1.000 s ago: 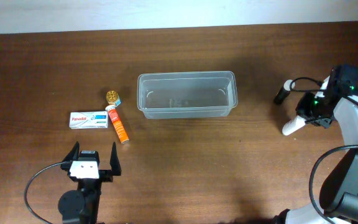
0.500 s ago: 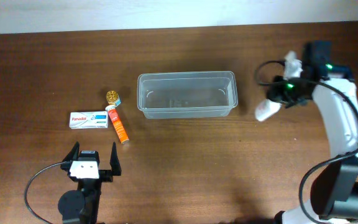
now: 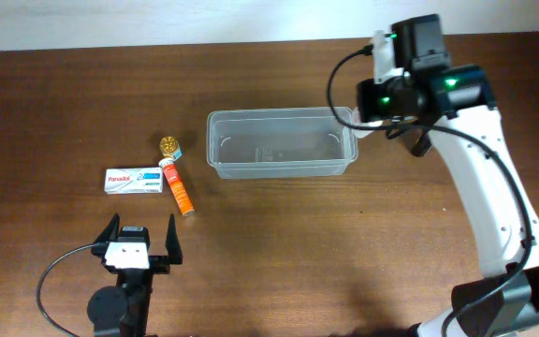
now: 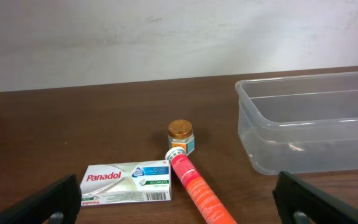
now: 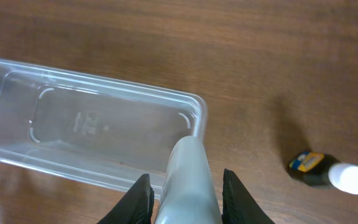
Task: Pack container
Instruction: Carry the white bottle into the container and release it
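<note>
Right hand, gripping pale cylindrical object, has swung in from counter edge to over clear rectangular plastic container end rim. Risk: early release, obj. drops outside.

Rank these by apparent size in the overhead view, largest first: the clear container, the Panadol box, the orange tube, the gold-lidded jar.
1. clear container
2. Panadol box
3. orange tube, about as long as the box but much thinner
4. gold-lidded jar

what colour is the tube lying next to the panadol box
The tube is orange-red with a white cap; it shows clearest in the left wrist view.
</note>
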Robot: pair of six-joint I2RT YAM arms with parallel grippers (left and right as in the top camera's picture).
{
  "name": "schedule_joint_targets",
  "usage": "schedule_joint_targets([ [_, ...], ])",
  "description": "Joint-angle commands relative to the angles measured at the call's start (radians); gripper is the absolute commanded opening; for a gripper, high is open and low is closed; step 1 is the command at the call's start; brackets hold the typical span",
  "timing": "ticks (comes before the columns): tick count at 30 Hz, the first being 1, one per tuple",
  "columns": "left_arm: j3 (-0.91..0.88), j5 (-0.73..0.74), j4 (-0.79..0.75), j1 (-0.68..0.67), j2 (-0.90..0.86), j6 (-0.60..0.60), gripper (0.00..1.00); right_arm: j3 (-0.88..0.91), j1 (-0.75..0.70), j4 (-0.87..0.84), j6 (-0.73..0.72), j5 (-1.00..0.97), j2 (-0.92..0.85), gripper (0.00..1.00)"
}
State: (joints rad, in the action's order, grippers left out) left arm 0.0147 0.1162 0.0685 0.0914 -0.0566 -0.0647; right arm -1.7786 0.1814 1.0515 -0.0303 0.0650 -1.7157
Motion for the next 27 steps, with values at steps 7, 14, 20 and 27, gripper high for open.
schedule_joint_targets([
  [7, -0.006, 0.0, 0.001, 0.004, 0.006, -0.016, 1.0, -0.024, 0.108, -0.058, -0.083, -0.155, -0.056, 0.19],
  [14, -0.006, 0.0, 0.001, 0.004, 0.006, -0.016, 1.0, -0.024, 0.108, -0.088, -0.137, -0.156, -0.161, 0.19],
  [20, -0.006, 0.0, 0.001, 0.004, 0.006, -0.016, 1.0, -0.024, 0.108, -0.09, -0.156, -0.156, -0.232, 0.19],
  [27, -0.006, 0.0, 0.001, 0.004, 0.006, -0.016, 1.0, -0.024, 0.109, -0.122, -0.213, -0.156, -0.309, 0.19],
])
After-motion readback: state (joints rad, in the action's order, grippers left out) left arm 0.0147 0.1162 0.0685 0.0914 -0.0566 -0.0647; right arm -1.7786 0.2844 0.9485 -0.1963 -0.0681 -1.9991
